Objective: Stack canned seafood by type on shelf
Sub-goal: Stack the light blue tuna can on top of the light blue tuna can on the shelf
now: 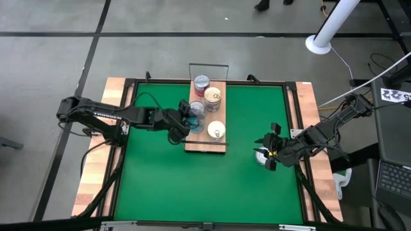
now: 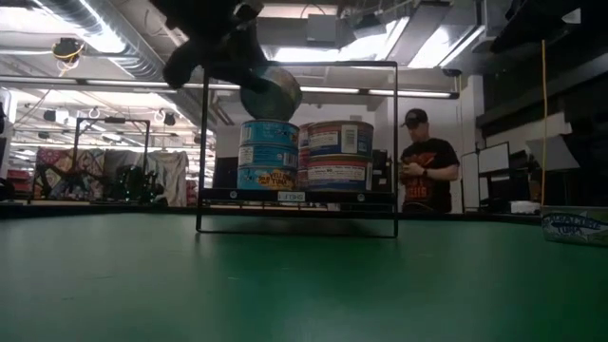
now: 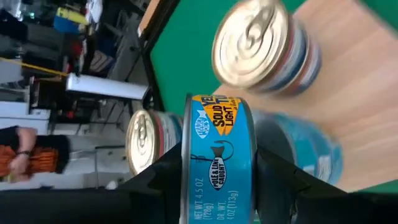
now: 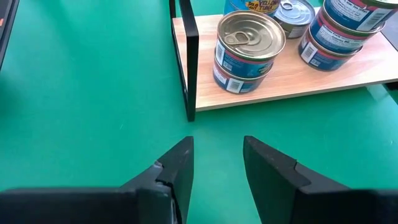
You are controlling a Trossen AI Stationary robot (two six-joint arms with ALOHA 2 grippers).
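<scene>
The shelf point(image 1: 199, 142) is a light wood board with wire rails, lying at the middle of the green mat's far edge. On it stand a blue-labelled stack point(image 2: 267, 152), a red-and-blue stack point(image 2: 337, 155), a silver-topped tin point(image 1: 201, 82) and a gold-topped pair point(image 4: 249, 50). My left gripper point(image 1: 187, 119) is shut on a blue tin point(image 3: 217, 155) above the blue stack. One more tin point(image 1: 259, 156) rests on the mat at the right. My right gripper point(image 4: 217, 162) hangs open beside that tin, facing the shelf. My left gripper pinches the blue tin between its two fingers point(image 3: 155, 186), one on each side, with the labelled wall point(image 3: 217, 186) showing between them. It reaches slanting down from the table's left. The tin is lifted clear and tilted point(image 2: 271, 90), just above the blue stack's top.
The wire rail point(image 2: 294, 65) frames the shelf's near end, and another point(image 1: 209, 64) stands at the far end. Bare green mat point(image 1: 167, 186) lies near and left of the shelf. A person point(image 2: 423, 161) stands beyond the table. A white pole base point(image 1: 318, 43) is off the far right corner.
</scene>
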